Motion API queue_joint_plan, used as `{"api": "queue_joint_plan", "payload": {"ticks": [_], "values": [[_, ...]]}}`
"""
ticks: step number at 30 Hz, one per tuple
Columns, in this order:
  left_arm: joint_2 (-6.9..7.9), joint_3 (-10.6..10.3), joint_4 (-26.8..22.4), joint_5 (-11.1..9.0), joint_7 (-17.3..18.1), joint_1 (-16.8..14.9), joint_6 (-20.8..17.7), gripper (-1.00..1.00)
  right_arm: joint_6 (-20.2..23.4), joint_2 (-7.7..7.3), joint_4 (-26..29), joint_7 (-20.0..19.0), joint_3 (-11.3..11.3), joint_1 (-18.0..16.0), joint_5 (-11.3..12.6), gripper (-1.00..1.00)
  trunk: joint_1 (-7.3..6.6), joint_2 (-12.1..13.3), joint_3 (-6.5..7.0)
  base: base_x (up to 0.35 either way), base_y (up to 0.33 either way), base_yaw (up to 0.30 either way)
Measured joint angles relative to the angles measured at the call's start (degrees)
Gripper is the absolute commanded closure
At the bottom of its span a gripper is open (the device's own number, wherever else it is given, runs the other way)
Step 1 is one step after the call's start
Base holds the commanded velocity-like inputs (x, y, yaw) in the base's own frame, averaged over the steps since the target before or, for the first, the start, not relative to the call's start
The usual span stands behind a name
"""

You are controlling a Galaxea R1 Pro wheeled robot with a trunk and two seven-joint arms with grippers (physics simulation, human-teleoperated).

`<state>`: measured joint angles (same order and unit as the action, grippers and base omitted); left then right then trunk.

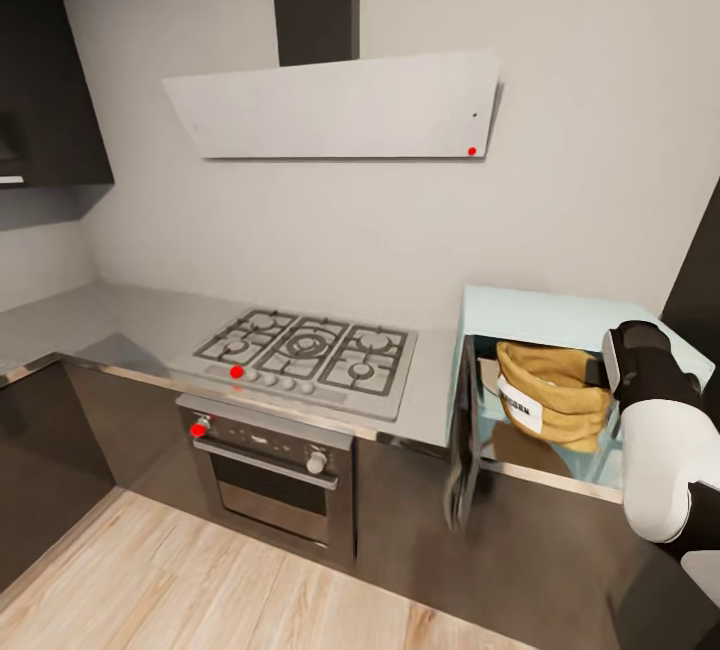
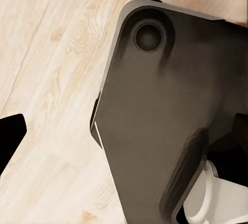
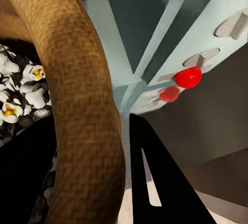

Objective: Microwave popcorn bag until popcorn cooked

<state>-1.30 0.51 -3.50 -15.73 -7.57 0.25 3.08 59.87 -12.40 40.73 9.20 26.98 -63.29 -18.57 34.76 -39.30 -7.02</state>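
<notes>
The popcorn bag (image 1: pixel 553 388), a squat tan woven sack with a rolled rim and white label, sits inside the pale mint microwave (image 1: pixel 560 315) at 4 o'clock in the head view, door (image 1: pixel 462 430) swung open. Puffed white popcorn (image 3: pixel 23 97) shows inside. The right gripper (image 3: pixel 111 182) pinches the bag's rim. The microwave rests on the brushed-steel countertop (image 1: pixel 110 325), beside a gas hob (image 1: pixel 305 350). Whether the left gripper is spread, I cannot tell.

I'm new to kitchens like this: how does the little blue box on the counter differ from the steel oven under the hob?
The microwave is pale mint-blue; the oven is steel with dark glass. The microwave's door hangs open, with the popcorn bag inside; the oven's door is shut. The microwave sits on the countertop; the oven is built in below. Both have knobs.
</notes>
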Motion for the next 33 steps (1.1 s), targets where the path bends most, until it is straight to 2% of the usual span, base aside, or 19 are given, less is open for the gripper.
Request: {"api": "queue_joint_plan", "payload": {"ticks": [8,9,33], "values": [[0.0,0.0,0.0,0.0,0.0,0.0,0.0,-1.0,0.0,-0.01,-0.2,0.0,0.1,0.0,-0.2,1.0,0.0,0.0,-0.01,0.196,0.0,0.0],[-0.01,0.0,0.0,0.0,0.0,0.0,0.0,-1.0,0.0,0.0,-0.5,0.1,-0.1,0.0,0.5,1.0,0.0,0.0,0.01,0.044,0.0,0.0],[0.0,0.0,0.0,0.0,0.0,0.0,0.0,-1.0,0.0,-0.01,-0.9,0.1,-0.1,-0.1,0.7,1.0,0.0,0.0,0.02,0.059,0.0,0.0]]}}
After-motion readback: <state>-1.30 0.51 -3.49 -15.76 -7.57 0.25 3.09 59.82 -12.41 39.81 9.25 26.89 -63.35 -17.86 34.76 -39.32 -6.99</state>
